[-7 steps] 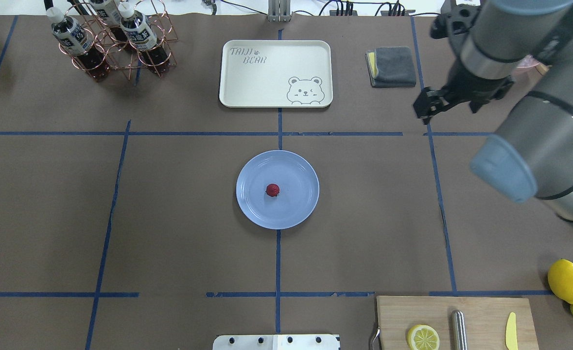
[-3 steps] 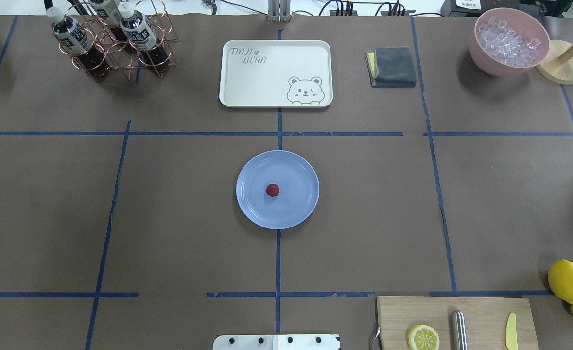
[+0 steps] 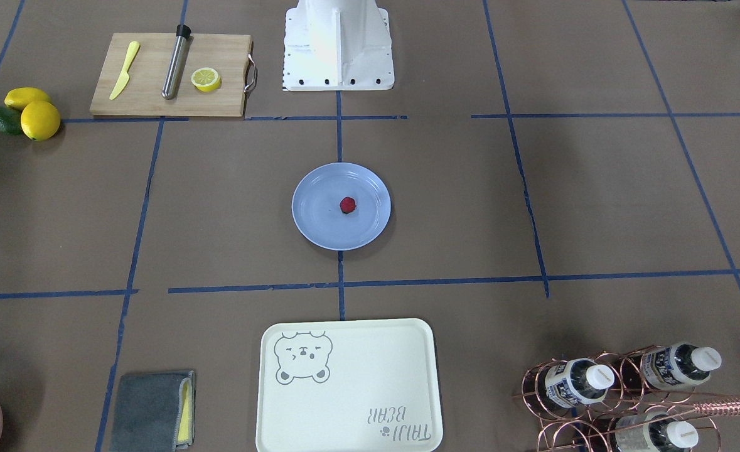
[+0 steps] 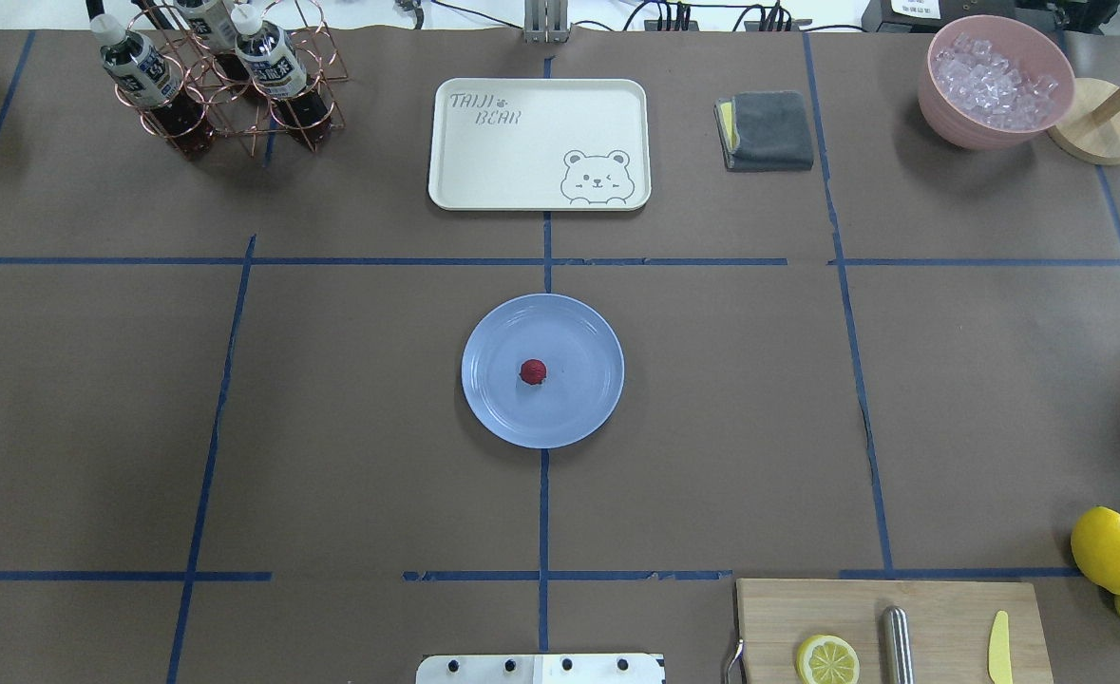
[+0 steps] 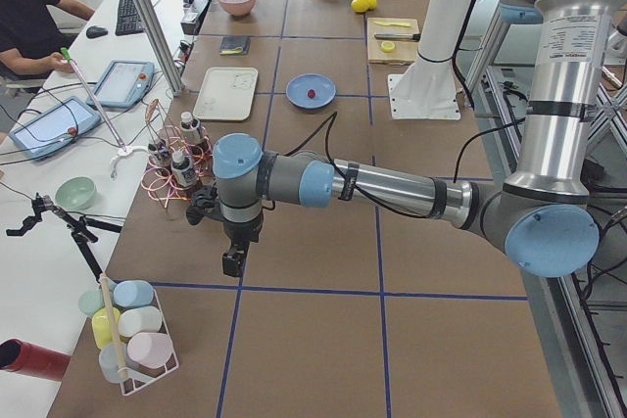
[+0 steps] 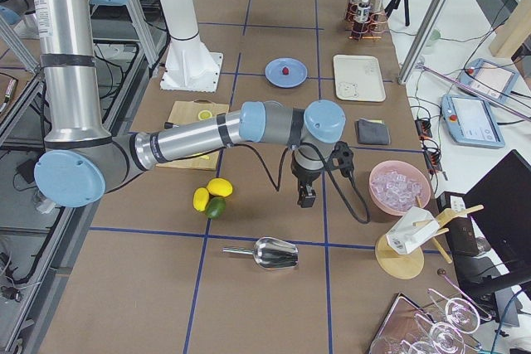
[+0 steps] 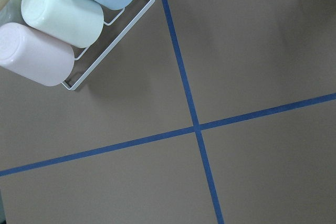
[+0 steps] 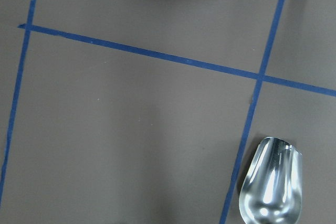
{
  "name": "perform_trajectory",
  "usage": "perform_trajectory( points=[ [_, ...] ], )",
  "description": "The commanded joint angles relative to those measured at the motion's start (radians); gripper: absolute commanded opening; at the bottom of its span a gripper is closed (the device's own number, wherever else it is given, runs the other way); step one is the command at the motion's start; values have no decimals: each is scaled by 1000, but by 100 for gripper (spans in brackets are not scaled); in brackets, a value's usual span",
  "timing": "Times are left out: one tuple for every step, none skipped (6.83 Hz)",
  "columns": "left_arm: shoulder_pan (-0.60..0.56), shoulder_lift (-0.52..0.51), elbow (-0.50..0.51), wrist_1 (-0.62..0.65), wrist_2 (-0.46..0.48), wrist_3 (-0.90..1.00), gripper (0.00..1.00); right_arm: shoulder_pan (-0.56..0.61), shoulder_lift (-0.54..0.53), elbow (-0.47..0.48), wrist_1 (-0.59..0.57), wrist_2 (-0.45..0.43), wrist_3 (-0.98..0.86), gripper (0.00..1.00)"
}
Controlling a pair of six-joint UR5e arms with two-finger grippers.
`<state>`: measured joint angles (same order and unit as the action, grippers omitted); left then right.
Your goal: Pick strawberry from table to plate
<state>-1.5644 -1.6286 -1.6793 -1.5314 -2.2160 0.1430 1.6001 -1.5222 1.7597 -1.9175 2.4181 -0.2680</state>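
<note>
Brown paper table point(image 4: 351, 399) with a blue tape grid, lab benches and a seated person off to one side.

Jaws: the left gripper point(image 5: 233, 261) and right gripper point(image 6: 307, 198) show only in the side views. Cannot tell from those whether either is wide or closed. Neither wrist camera catches its own fingers, only paper, tape and things on the table.

Left gripper points down over an empty grid square at the table's left end, near a white wire rack of pastel cups point(image 7: 68, 19). Right gripper points down at the opposite end, between the lemons point(image 6: 213, 196) and a pink bowl of ice point(image 6: 400, 187), with a metal scoop point(image 8: 270, 182) just beside it. Nothing visible in either.

Both arms hang well apart from the centre, and my read is they are moving clear because the job is done.

Strawberry point(image 4: 533, 371) lies on the plate point(image 4: 578, 408), close to its middle and well inside the raised rim. Sensible spot, since a round berry there shouldn't roll off. It looks tiny, roundish and dark red, with a darker bit at one edge. Plate is pale blue and glossy, sitting on the centre tape line.

Cream bear tray point(image 4: 539, 142) is empty, beyond the plate.
</note>
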Motion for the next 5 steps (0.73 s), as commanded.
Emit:
perform_trajectory(
  points=[
    [-11,59,1,-9,-46,35,100,27,-12,-142,180,21,-8,100],
    [-11,62,1,-7,-47,35,100,26,-13,-153,195,12,-11,100],
    [-11,71,1,-9,-47,35,100,26,-12,-176,196,9,-8,100],
    [-11,88,1,-9,-45,36,100,26,-10,-181,225,10,-7,100],
    [-11,90,6,-7,-42,33,100,26,-10,-184,239,10,21,100]
  ],
)
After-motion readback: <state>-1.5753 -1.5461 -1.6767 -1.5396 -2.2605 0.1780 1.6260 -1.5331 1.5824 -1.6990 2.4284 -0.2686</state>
